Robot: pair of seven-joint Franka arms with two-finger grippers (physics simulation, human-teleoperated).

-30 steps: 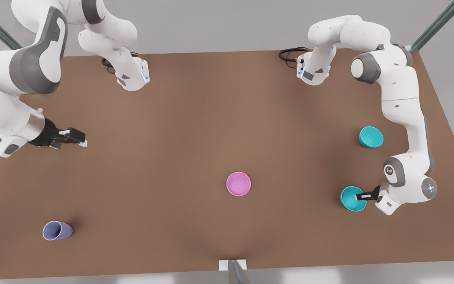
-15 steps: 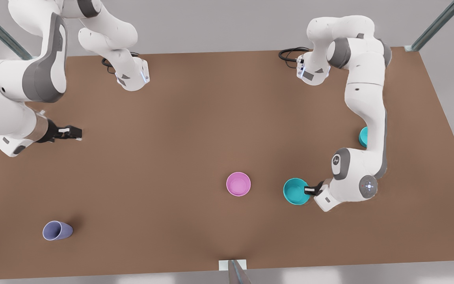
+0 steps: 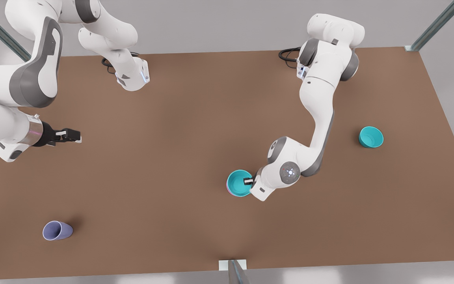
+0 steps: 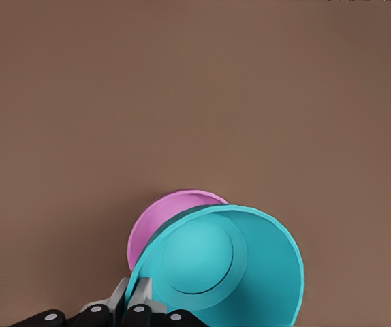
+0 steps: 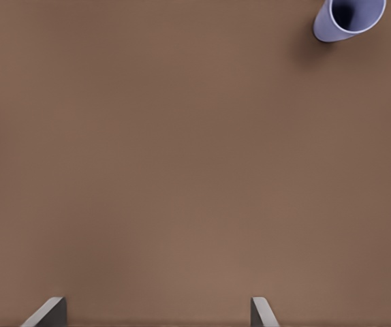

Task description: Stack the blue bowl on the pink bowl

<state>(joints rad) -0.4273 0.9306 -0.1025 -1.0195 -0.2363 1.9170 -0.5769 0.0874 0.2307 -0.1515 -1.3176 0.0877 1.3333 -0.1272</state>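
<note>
My left gripper (image 3: pixel 247 181) is shut on the rim of the blue bowl (image 3: pixel 238 183) and holds it right over the pink bowl (image 3: pixel 228 191), near the table's middle in the front view. Only a thin pink edge peeks out below the teal rim there. In the left wrist view the blue bowl (image 4: pixel 223 272) hangs tilted and covers most of the pink bowl (image 4: pixel 156 221), with the left gripper (image 4: pixel 135 300) pinching its edge. My right gripper (image 3: pixel 75 137) waits open above the table at the front view's left; its fingers (image 5: pixel 52 310) stand wide apart over bare wood.
A second teal bowl (image 3: pixel 371 137) sits near the front view's right edge of the brown table (image 3: pixel 172 118). A lavender cup (image 3: pixel 56 230) stands upright at the front left corner, and the right wrist view has that cup (image 5: pixel 351 17) too.
My left gripper carried the blue bowl from the front view's right toward the middle, ending over the pink bowl. The second teal bowl came back into sight. The right arm barely shifted.
</note>
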